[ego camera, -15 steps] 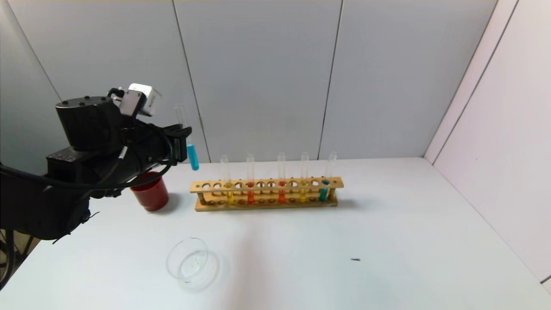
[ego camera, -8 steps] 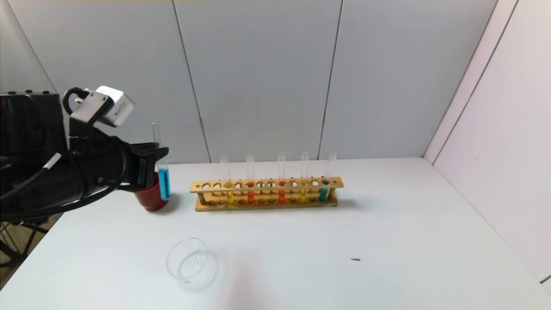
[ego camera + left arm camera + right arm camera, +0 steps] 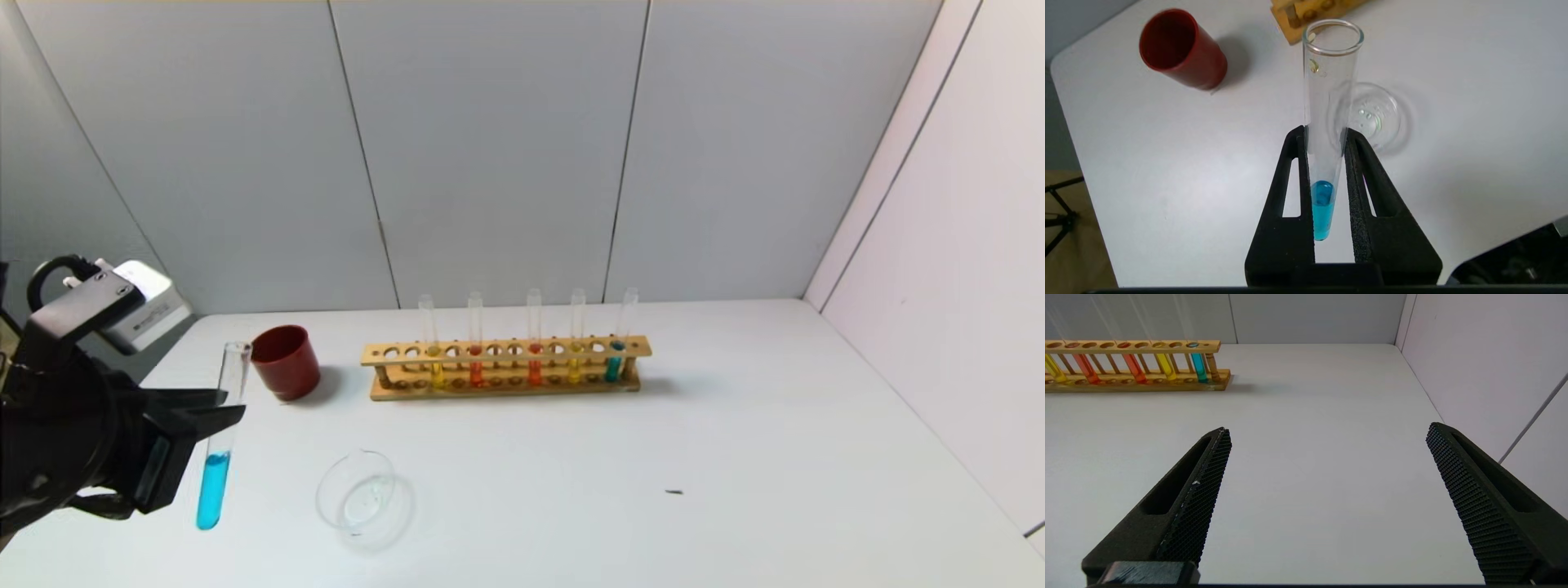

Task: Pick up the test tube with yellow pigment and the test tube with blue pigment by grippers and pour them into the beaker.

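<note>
Clamped in my left gripper [image 3: 219, 412] is the test tube with blue pigment [image 3: 217, 457], held near upright above the table [image 3: 735, 457], mouth up, just left of the beaker [image 3: 359, 496]. Beyond it the red cup [image 3: 284, 362] stands beside the wooden rack [image 3: 506, 365], where a test tube with yellow pigment [image 3: 430, 353] sits. My right gripper [image 3: 1327, 457] hangs wide open, well apart from the rack.

Head high, forward-down; wrists close; share rack [image 3: 506, 366].

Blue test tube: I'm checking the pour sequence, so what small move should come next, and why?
Probably carry the blue test tube sideways until its mouth is over the beaker. The left hand holds it upright, beside the beaker rather than above it, liquid unpoured.
</note>
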